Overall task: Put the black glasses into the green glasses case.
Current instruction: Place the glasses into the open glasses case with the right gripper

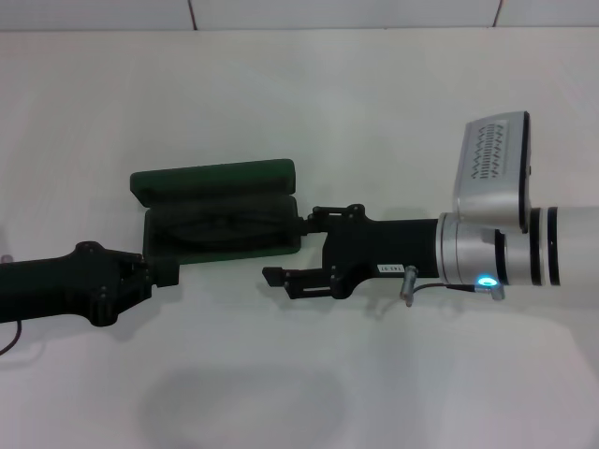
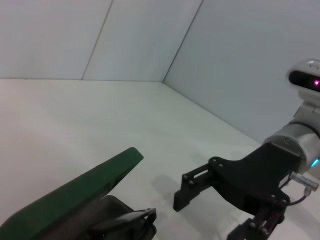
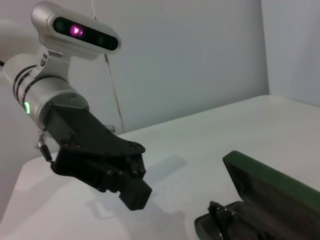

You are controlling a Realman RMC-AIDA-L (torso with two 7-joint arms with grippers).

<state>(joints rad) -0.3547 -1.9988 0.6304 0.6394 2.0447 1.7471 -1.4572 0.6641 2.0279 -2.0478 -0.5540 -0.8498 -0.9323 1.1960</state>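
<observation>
While the black glasses (image 1: 223, 227) lie folded inside the green glasses case (image 1: 220, 217), that case sits open in the middle of the white table (image 1: 374, 112), its lid (image 1: 213, 177) raised on the far side. My left gripper (image 1: 161, 269) is at the case's near left corner, and its fingers are together. My right gripper (image 1: 290, 248) waits just right of the case, its fingers spread wide and clasping nothing.
</observation>
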